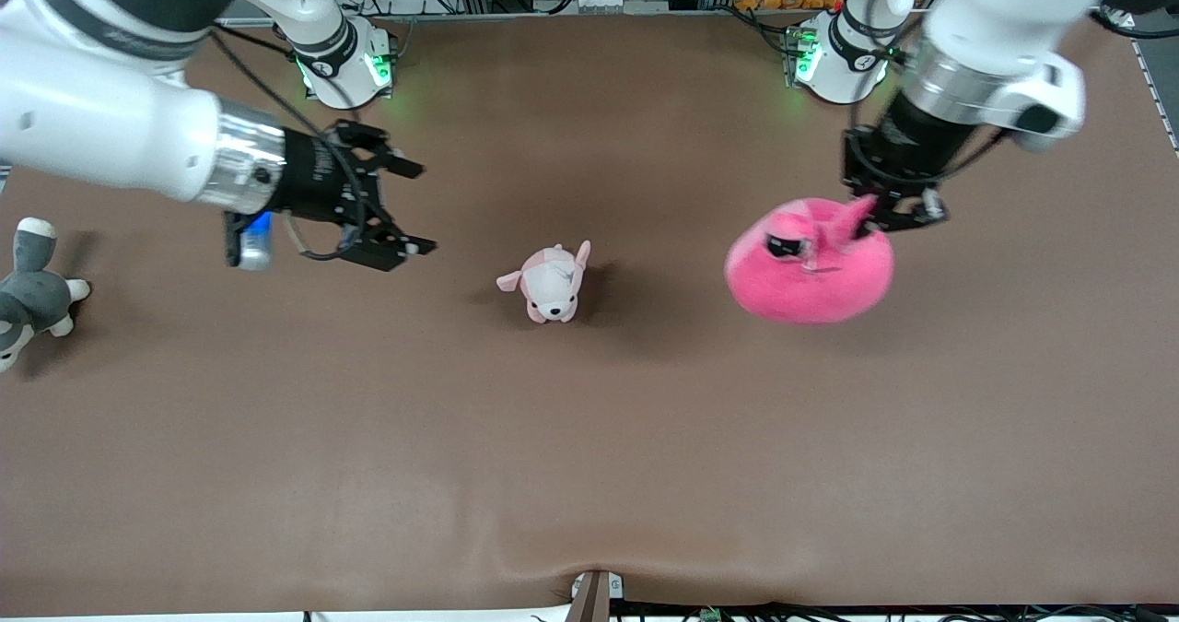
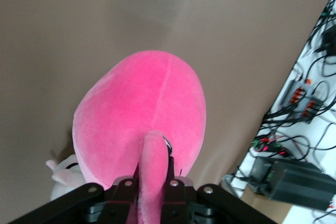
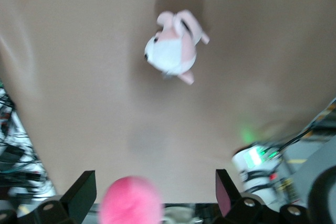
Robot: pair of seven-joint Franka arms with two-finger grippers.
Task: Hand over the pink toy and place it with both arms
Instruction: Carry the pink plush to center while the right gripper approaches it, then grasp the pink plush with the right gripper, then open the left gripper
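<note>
Pinching the pink toy (image 1: 811,272) aloft, left gripper (image 1: 889,217); right gripper (image 1: 391,207) wide open; puppy plush (image 1: 551,283) between.

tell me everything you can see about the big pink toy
The pink toy is a round, hot-pink plush blob, paler pink on top, with a dark slanted eye and pointed ears. It hangs over the table's left-arm end, held by one ear in the shut left gripper. Nothing else touches it.

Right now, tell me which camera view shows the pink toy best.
The front view: the whole pink toy shows, face included, hanging by an ear from the left end effector. The left wrist view shows only its back and the pinched ear; the right wrist view catches a blurred edge.
</note>
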